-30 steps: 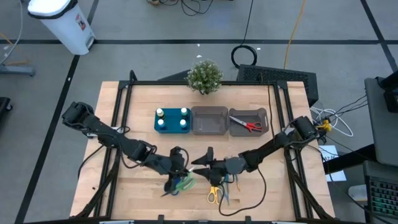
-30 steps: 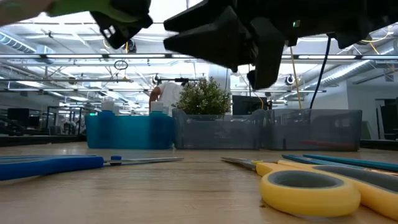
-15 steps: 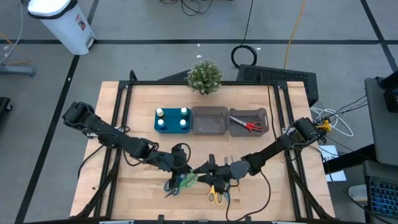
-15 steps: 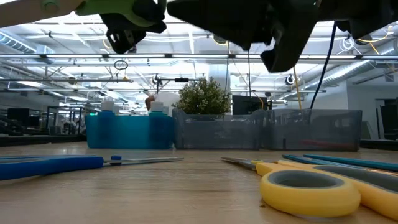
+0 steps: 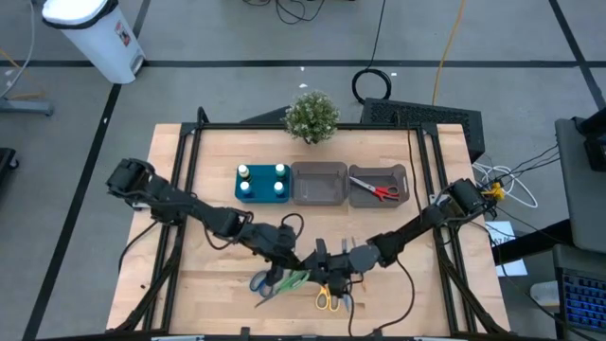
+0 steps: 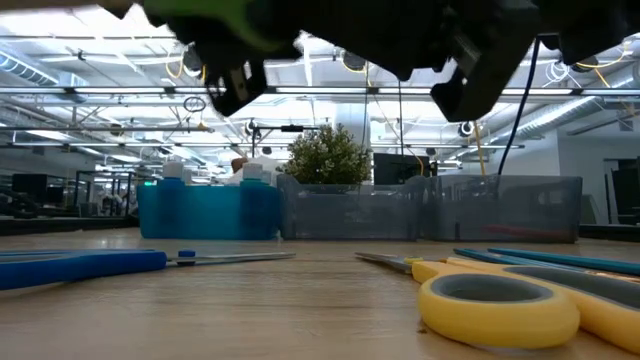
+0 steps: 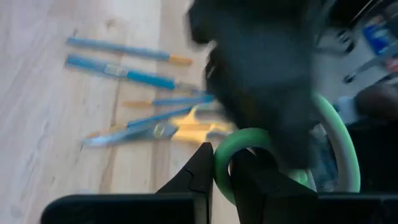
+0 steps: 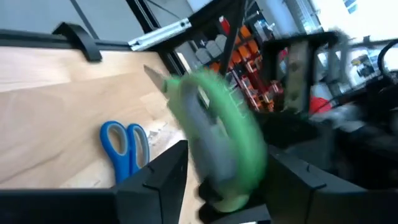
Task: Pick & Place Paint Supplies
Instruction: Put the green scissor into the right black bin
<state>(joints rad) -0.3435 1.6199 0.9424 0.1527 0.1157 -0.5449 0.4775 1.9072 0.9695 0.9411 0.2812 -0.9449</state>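
Green-handled scissors (image 5: 289,280) hang above the table's front, one handle loop pinched in the closed left gripper (image 5: 284,268), the pair lying between the part-open fingers of the right gripper (image 5: 317,272). For a clean handover, the right jaws should clamp firmly before the left lets go.

Yellow-handled scissors (image 6: 520,300) lying close up on the wooden surface (image 6: 300,320), blue-handled scissors (image 6: 110,263) flat further over, thin blue sticks (image 6: 560,258) just behind the yellow pair. Further back in a row: teal tray (image 6: 205,212) with white-capped bottles (image 6: 175,171), grey translucent bins (image 6: 430,208), small plant (image 6: 328,158) behind. Overhead, dark arm parts with something green (image 6: 215,20) at the top edge, blurred.
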